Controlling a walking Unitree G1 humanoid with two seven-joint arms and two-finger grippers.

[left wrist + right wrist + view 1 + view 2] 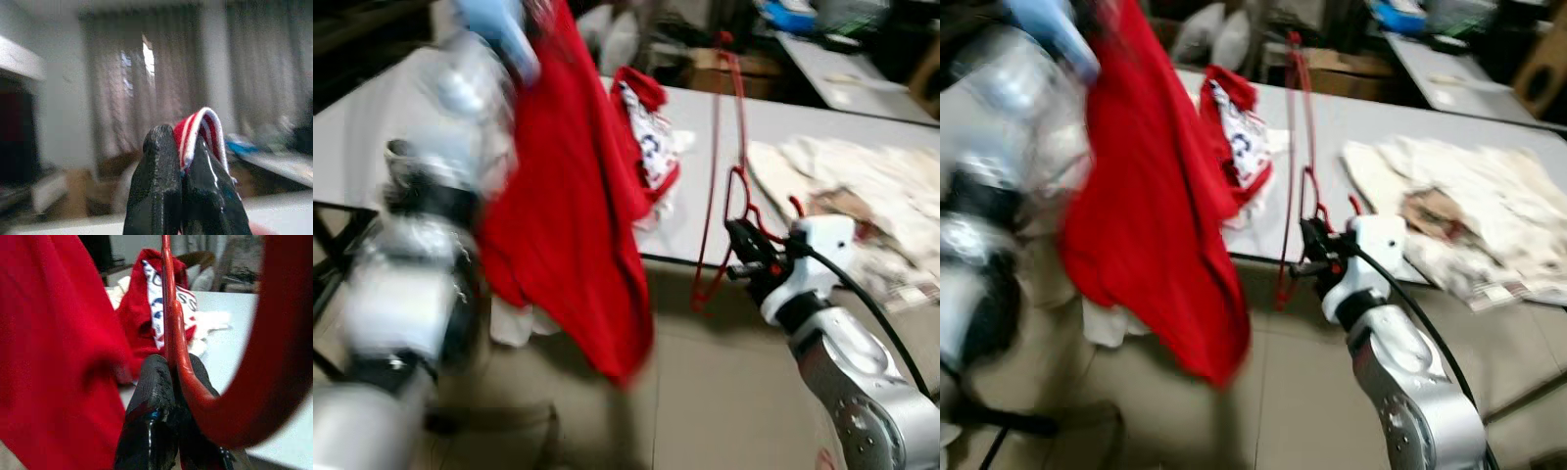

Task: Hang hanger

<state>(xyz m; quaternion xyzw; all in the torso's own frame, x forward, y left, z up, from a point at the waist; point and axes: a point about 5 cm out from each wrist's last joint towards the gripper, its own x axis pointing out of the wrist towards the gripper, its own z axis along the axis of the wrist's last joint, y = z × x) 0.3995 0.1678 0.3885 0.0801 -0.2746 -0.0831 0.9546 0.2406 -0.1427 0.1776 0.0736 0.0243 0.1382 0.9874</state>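
The right claw (741,247) is closed on a red wire hanger (720,176), its black fingers (151,396) pinched on the thin wire near the base of the hanger's hook; the hanger stands roughly upright from the claw, its long frame rising over the front edge of the grey tabletop (705,196) and its hook end curving close past the right wrist camera; the right arm reaches forward from the lower right, in front of the tabletop's near edge.

The left claw (182,161) is raised high on the robot's left, its fingers (156,186) shut tight on the red-and-white ribbed collar of a red garment (563,196); the garment hangs down from that grip in a long, blurred sheet, between the left arm and the hanger, its lower hem falling below the tabletop's edge toward the tiled floor (705,392).

On the tabletop behind the hanging garment lies a crumpled red, white and blue printed garment (646,137), just left of the hanger; to the right of the hanger a cream-coloured cloth (862,196) is spread flat.
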